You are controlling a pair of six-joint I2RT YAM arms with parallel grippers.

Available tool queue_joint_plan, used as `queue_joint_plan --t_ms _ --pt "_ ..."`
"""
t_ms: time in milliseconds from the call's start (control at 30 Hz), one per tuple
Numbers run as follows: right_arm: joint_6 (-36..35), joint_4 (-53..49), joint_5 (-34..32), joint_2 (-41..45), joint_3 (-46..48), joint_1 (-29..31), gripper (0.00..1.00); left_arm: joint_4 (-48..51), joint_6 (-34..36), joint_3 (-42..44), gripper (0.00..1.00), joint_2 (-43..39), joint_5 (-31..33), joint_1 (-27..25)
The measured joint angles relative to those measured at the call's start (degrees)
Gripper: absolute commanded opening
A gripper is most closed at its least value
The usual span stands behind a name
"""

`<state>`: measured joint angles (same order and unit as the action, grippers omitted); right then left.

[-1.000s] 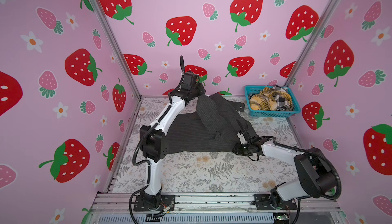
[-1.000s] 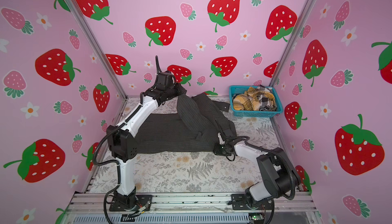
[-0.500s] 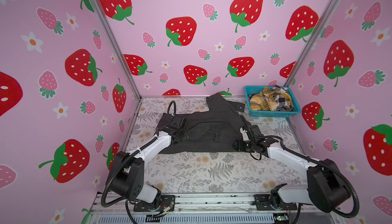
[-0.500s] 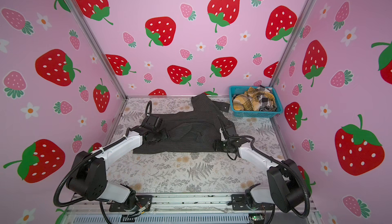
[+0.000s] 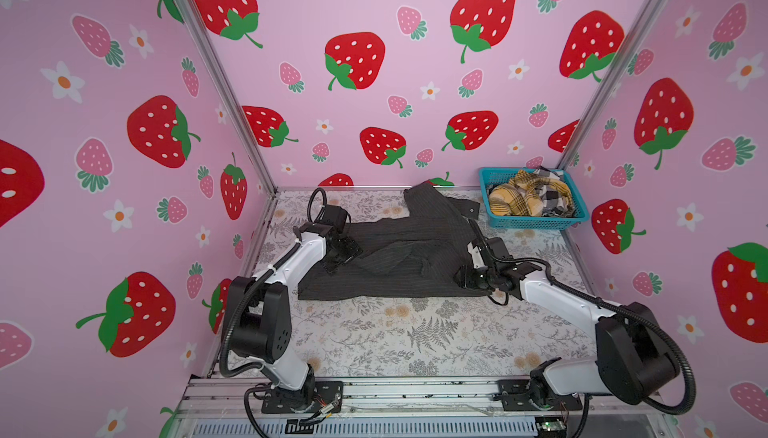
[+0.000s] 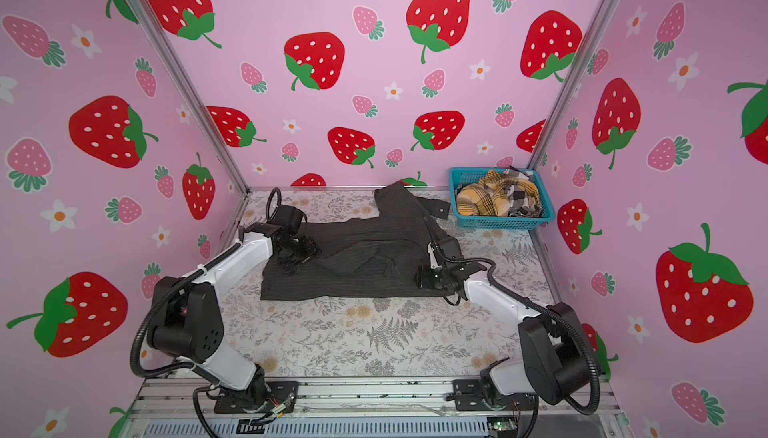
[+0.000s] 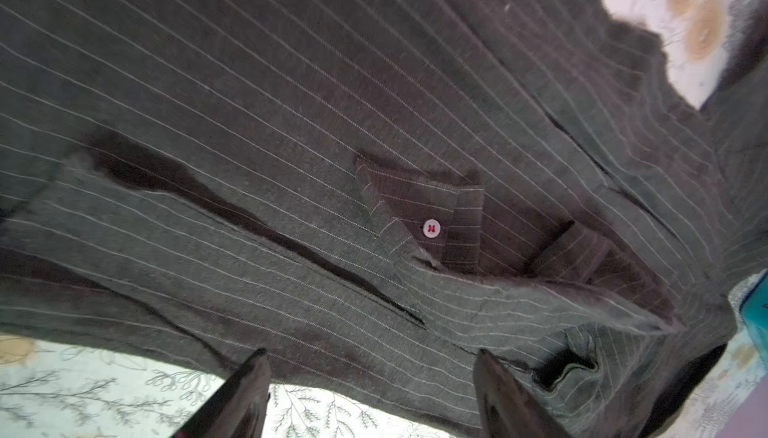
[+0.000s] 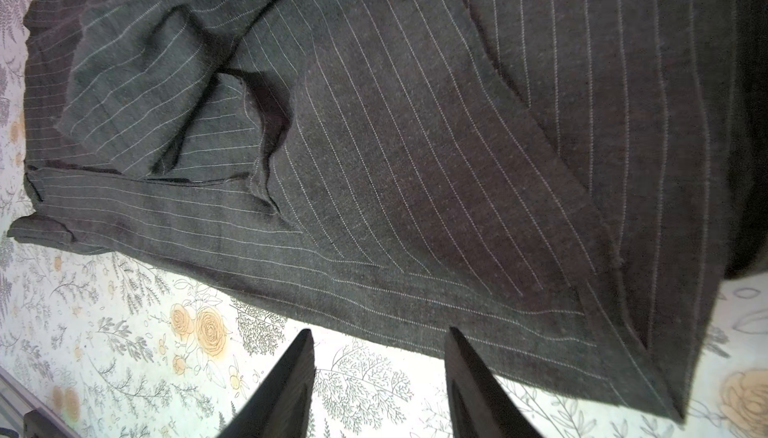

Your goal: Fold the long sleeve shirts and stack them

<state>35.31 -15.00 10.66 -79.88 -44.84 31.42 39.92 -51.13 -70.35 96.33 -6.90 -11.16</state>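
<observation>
Shirt (image 5: 399, 278) dropped flat, just beyond jaws

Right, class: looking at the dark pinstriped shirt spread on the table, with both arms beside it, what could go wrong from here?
1. The left pincer and right pincer are both open at the flat edges of the pinstriped shirt. Closing could catch only one layer, or the tablecloth too.
2. A sleeve lies bunched across the body; folding over it may trap a lump.
3. The cuff lies close to the basket and might snag it when pulled.
</observation>
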Motion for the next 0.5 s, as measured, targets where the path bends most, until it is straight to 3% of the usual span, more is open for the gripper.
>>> queue_joint_plan --t_ms 300,500 --pt "0.7 0.2 0.3 0.0 0.0 0.2 0.46 -0.8 -4.6 -6.1 0.63 10.8 -4.1 2.3" --pt "0.7 0.1 0.3 0.9 0.0 0.2 0.46 -0.7 -5.1 -9.4 0.45 15.2 -3.8 2.4"
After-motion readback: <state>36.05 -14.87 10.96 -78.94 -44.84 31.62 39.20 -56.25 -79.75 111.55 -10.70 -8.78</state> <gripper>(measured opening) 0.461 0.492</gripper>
